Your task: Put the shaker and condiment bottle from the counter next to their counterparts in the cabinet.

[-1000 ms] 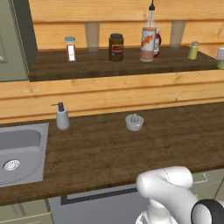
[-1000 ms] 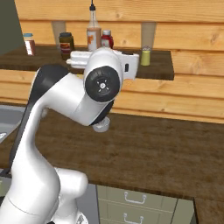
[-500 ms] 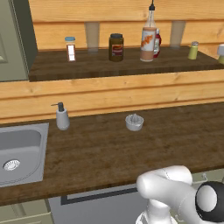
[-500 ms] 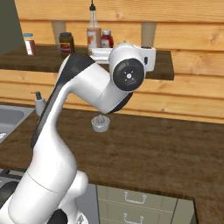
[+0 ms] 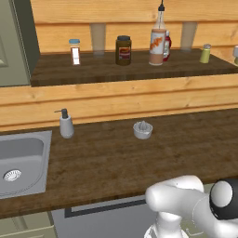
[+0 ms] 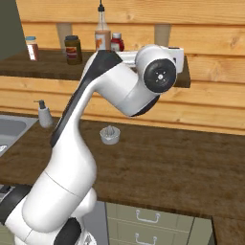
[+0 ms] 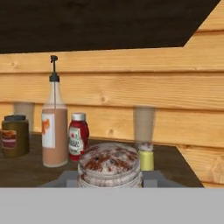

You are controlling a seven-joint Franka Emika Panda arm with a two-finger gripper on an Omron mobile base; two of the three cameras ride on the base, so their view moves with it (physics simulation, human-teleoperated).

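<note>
**Wrist swings on toward the cabinet's right end, shaker in hand**

Swinging since half a second ago, the arm's (image 6: 115,91) wrist has carried further to the right in the right base view, away from the condiment bottle (image 6: 102,33) and toward the right end of the cabinet (image 6: 48,62) shelf. Nothing on the shelf or the surface (image 5: 116,162) has shifted.

In the hand view the fingers (image 7: 151,177) sit narrow on either side of the shaker (image 7: 109,164) and appear to clamp it; its speckled silver cap fills the space between them. That shaker is up at shelf height, in front of and to the right of the condiment bottle (image 7: 54,131).

The condiment bottle stands upright on the shelf. Touching or just beside it on its right is the squat red bottle (image 7: 78,140). Further right stands the second shaker (image 7: 146,159). Left of the condiment bottle stands the dark brown jar (image 7: 14,136).
</note>
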